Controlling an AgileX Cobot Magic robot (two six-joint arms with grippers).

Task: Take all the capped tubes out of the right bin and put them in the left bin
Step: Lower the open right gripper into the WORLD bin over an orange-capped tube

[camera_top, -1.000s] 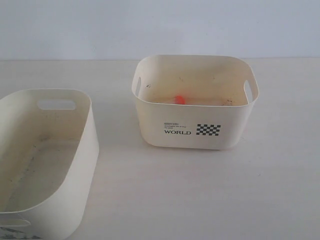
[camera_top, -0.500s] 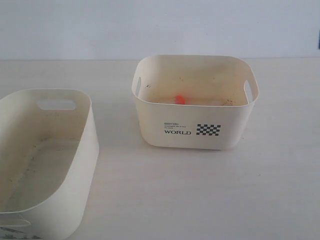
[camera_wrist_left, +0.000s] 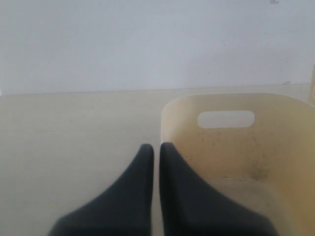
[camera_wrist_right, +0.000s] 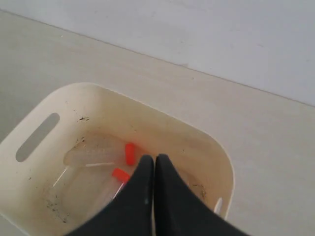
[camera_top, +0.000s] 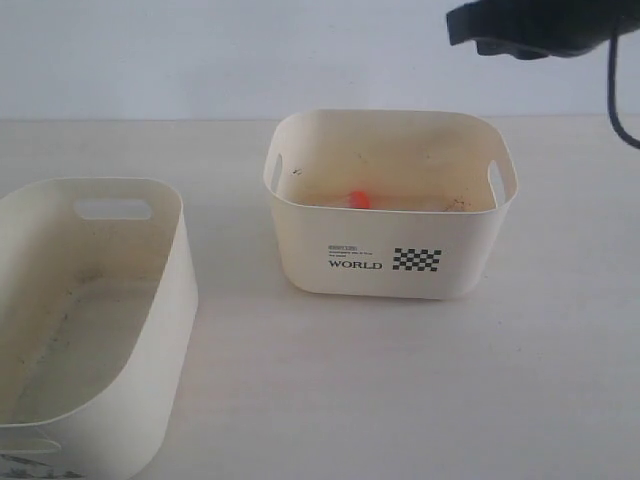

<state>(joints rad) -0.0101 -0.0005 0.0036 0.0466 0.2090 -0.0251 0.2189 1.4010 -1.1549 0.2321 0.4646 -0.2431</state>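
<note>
The right gripper (camera_wrist_right: 154, 159) hung empty above the right bin (camera_wrist_right: 162, 125) with its jaws pressed together. Its tips were not yet lined up over the tubes (camera_wrist_right: 130, 153). Two orange caps showed there, with the clear bodies lying flat and close together on the bin floor. No blue cap could be made out. From outside, the right arm (camera_top: 535, 25) sat high over the bin's back right corner, well clear of the rim. That looked like a pose taken before descending, not a grasp. The jaws would have to part before going down.

The tubes lay low behind tall walls, so only one orange cap (camera_top: 358, 198) peeked over the front edge of the right bin (camera_top: 390, 250). The walls probably ruled out any sideways reach and left a straight drop from above. The crowded tubes gave little room for a finger between them.

The left gripper (camera_wrist_left: 156, 147) was also closed and empty, just beside the outer wall of the left bin (camera_wrist_left: 275, 147). It seemed parked out of the way. No tube showed in the left bin (camera_top: 160, 330). Bare table (camera_top: 400, 380) lay between the two bins, which stood well apart. A carried tube would have to clear both rims.
</note>
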